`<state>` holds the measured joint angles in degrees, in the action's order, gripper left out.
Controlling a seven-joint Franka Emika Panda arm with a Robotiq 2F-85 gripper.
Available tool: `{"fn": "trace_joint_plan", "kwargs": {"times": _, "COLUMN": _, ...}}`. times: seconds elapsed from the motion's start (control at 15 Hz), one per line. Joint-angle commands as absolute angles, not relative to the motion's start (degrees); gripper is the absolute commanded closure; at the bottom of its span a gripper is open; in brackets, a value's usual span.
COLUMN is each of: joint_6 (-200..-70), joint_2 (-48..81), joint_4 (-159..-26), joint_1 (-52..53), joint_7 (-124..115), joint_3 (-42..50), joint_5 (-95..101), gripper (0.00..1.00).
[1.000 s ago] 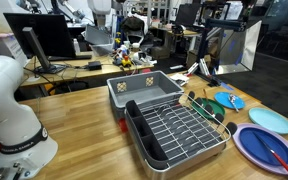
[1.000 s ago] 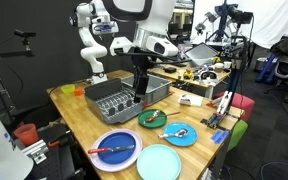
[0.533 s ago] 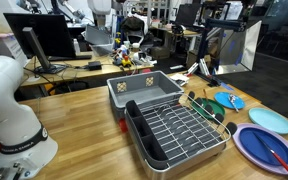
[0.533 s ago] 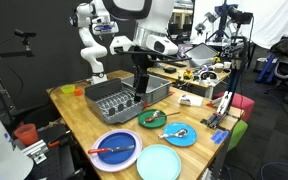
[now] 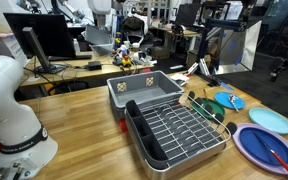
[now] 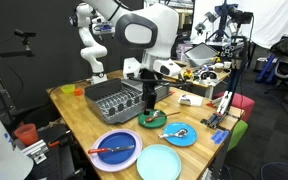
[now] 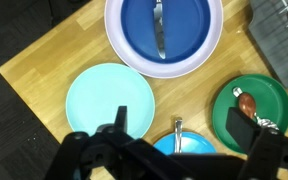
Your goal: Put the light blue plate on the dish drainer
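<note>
While the tool [image 7: 150,128] hangs over the table [image 7: 44,55] with its fingers spread and nothing between them, the step in hand is judged to be the approach to the light blue plate [image 7: 108,106], which is not yet gripped. In the wrist view that plate lies flat close to the table's edge, with one finger over its near rim. A small blue plate [image 7: 187,150] sits partly hidden under the tool, and a green plate [image 7: 256,112] lies to the far side. A purple-rimmed plate [image 7: 164,35] carrying a utensil [image 7: 157,28] lies beyond, touching the rim of the light blue one. In an exterior view the tool [image 6: 149,106] appears to stand over the green plate, with the light blue plate [image 6: 159,162] at the table's front corner. The dish drainer [image 6: 115,98] is well apart from it, behind the purple-rimmed plate. Recommendation: shift across until the fingers straddle the raised rim on a side free of neighbours. Descend slowly, close only with one finger inside the rim and one outside, then lift level. The rim is shallow, so a thin bite risks a slip. The carry should clear the purple-rimmed plate and utensil before lowering onto the dish drainer.
</note>
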<state>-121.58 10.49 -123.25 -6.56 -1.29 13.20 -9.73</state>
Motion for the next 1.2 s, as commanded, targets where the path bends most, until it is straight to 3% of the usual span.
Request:
{"fn": "trace_joint_plan", "kwargs": {"times": 0.0, "joint_6": -127.5, "joint_2": 16.0, "joint_4": -121.5, "joint_1": -8.3, "joint_7": -0.7, "joint_3": 11.2, "joint_5": -10.4, "gripper": 0.0}}
{"fn": "trace_joint_plan", "kwargs": {"times": 0.33, "joint_6": -127.2, "joint_2": 24.9, "joint_4": -117.1, "joint_1": -9.1, "joint_7": -1.8, "joint_3": 10.4, "joint_5": -10.1, "gripper": 0.0}}
{"fn": "trace_joint_plan", "kwargs": {"times": 1.13, "joint_6": -129.6, "joint_2": 27.0, "joint_4": -116.4, "joint_1": -9.2, "joint_7": -0.4, "joint_3": 9.3, "joint_5": -10.2, "gripper": 0.0}}
